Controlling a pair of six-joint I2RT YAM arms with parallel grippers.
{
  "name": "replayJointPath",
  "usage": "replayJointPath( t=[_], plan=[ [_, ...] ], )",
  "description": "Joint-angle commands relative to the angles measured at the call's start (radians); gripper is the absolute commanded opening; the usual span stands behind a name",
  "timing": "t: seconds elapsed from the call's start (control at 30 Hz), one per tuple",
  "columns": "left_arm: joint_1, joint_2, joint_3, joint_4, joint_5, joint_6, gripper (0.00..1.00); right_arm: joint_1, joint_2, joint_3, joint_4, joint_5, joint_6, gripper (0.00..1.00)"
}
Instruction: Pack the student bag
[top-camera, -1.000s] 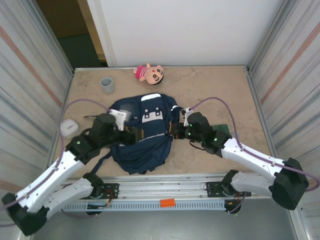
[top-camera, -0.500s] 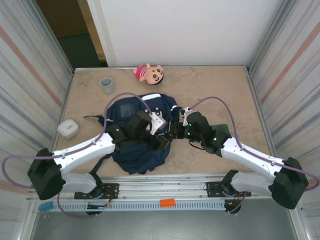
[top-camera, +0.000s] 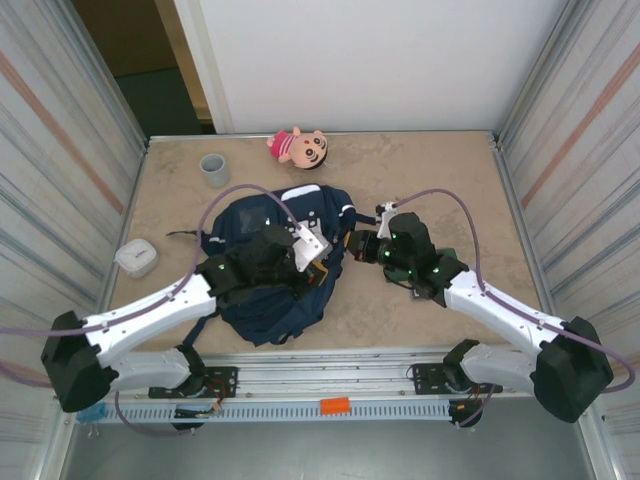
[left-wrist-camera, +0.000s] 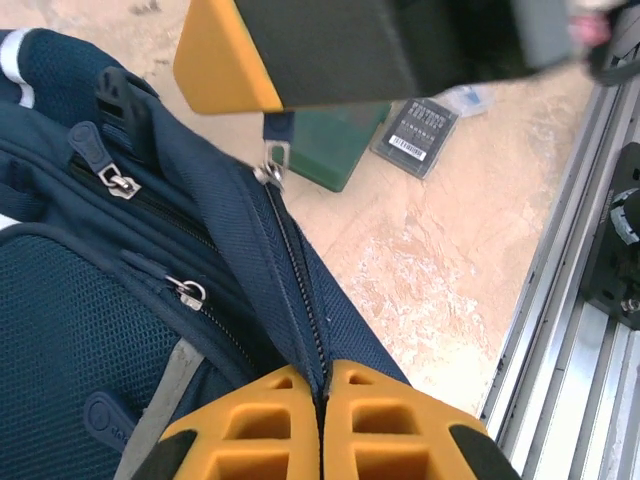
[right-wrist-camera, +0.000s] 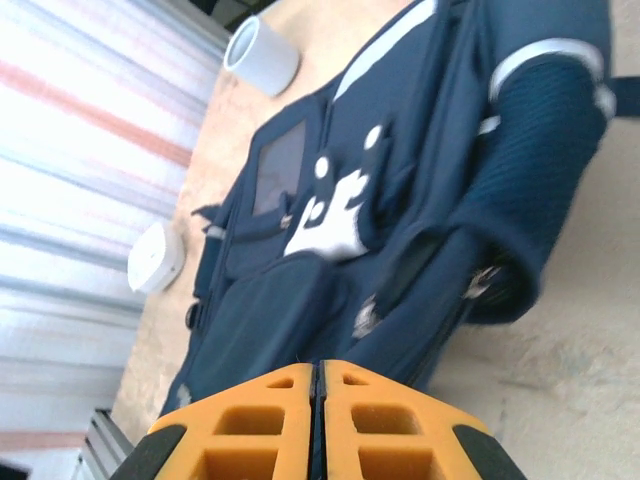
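Nearest, the rail (top-camera: 330, 372) is seen along the front edge. Just past it the bag (top-camera: 265, 315) is laid flat on the worktop (top-camera: 420, 180), around the middle and a little to the left. The left fingers (left-wrist-camera: 270, 425) are pressed fully together over the bag's zip (left-wrist-camera: 295, 270), whose line runs straight into their seam; whether any fabric is pinched cannot be told. The right fingers (right-wrist-camera: 265, 420) are closed too, and the zip pull (left-wrist-camera: 277, 128) is drawn up taut from its slider into them at the bag's right edge. By that edge a green book (left-wrist-camera: 345, 150) and a small dark packet (left-wrist-camera: 420, 128) are laid just beside each other. Over to the left, apart from the bag, a white case (top-camera: 137, 258) is set near the wall. Further back a grey cup (top-camera: 214, 169) is stood upright. Farthest of all, a pink doll (top-camera: 298, 147) is laid by the back wall.
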Motion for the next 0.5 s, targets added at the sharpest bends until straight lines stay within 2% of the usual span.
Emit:
replayJointPath(
  t=[0.0,0.1,0.2,0.33,0.47],
  plan=[
    [0.015,-0.117,-0.011,-0.025,0.002,0.043,0.0,-0.116,0.058,-0.029,0.07,0.08,0.046,0.0],
    [0.016,-0.159,-0.017,-0.014,0.076,0.076,0.0,-0.173,0.144,-0.019,0.16,0.045,0.056,0.0],
    [0.014,-0.184,-0.018,-0.024,0.106,0.097,0.0,-0.2,0.227,0.017,0.176,0.065,0.045,0.0],
    [0.014,-0.217,-0.037,-0.019,0.067,0.105,0.0,-0.207,0.267,0.038,0.226,0.063,0.048,0.0],
    [0.013,-0.205,-0.034,-0.031,0.023,0.106,0.0,-0.196,0.244,0.05,0.211,0.045,0.039,0.0]
  ],
)
